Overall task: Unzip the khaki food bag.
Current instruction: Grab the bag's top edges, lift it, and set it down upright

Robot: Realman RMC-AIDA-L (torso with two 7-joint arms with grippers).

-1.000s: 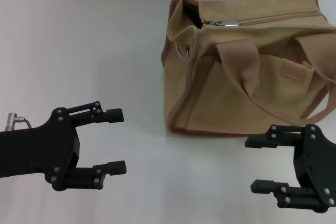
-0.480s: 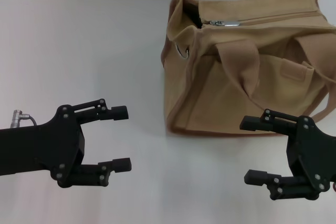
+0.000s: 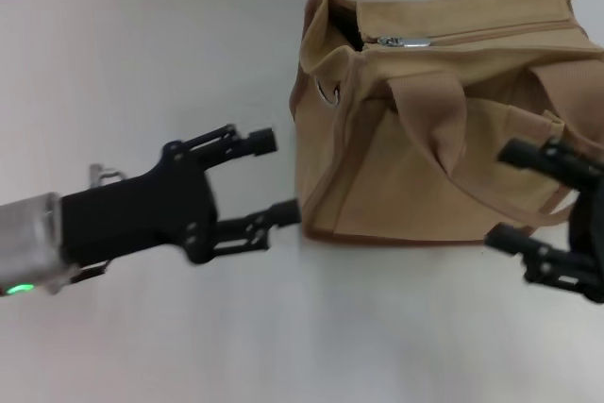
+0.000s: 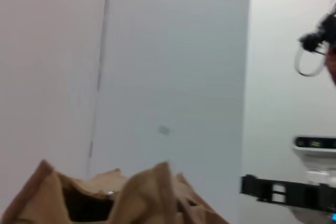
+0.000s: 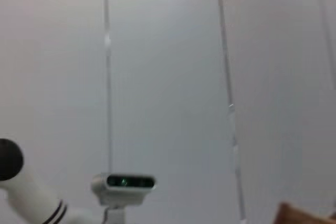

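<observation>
Bag (image 3: 444,110): soft tan canvas, boxy, likely light and prone to sagging or sliding under pull; bracing one end advised while drawing the zipper. Best hold judged the silver pull (image 3: 404,41), small and flat, at the left end of the top seam, zipper closed. Brown-trimmed base, two webbing handles draped over the front, metal ring (image 3: 327,92) below the pull. Resting on the white table (image 3: 151,73), right of centre. Left gripper (image 3: 269,176) spread wide, just beside the bag's near left corner, grasping nothing. Right gripper (image 3: 528,197) likewise released, at the bag's near right corner, clear of the pull.
</observation>
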